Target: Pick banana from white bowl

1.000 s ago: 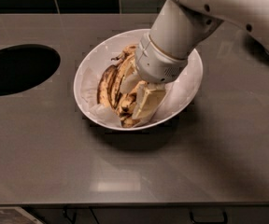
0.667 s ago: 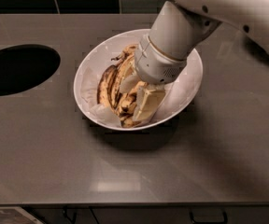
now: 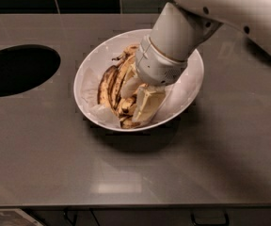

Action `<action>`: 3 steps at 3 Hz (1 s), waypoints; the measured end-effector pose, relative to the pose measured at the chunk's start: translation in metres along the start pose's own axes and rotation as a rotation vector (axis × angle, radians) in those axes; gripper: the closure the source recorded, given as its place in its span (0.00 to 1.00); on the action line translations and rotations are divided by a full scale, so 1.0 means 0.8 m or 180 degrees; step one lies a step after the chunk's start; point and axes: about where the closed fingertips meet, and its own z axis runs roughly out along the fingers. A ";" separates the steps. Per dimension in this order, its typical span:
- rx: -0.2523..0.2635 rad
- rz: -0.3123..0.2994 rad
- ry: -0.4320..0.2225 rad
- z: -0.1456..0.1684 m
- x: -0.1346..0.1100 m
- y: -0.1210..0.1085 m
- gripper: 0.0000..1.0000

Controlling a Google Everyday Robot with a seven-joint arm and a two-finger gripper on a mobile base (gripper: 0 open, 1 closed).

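Note:
The white bowl (image 3: 192,86), wide, shallow and lined with crumpled white paper, stands in the middle of the grey counter. Brown-spotted bananas (image 3: 111,83) lie in a bunch in its left half. My gripper (image 3: 138,96) reaches down into the bowl from the upper right, at the right side of the bunch. Its pale fingers (image 3: 148,103) are closing on a banana in the lower part of the bunch. The white arm and wrist hide the bowl's far right inside and part of the bananas.
A dark round hole (image 3: 18,69) is cut into the counter at the left. Dark tiles line the wall behind the counter. The counter's front edge (image 3: 135,205) runs along the bottom, with drawer handles below it.

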 end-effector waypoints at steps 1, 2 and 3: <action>0.0000 0.0000 0.0000 0.000 0.000 0.000 1.00; 0.0001 0.0000 0.0001 0.000 0.000 0.000 1.00; 0.0045 -0.0022 0.0077 -0.011 -0.011 0.000 1.00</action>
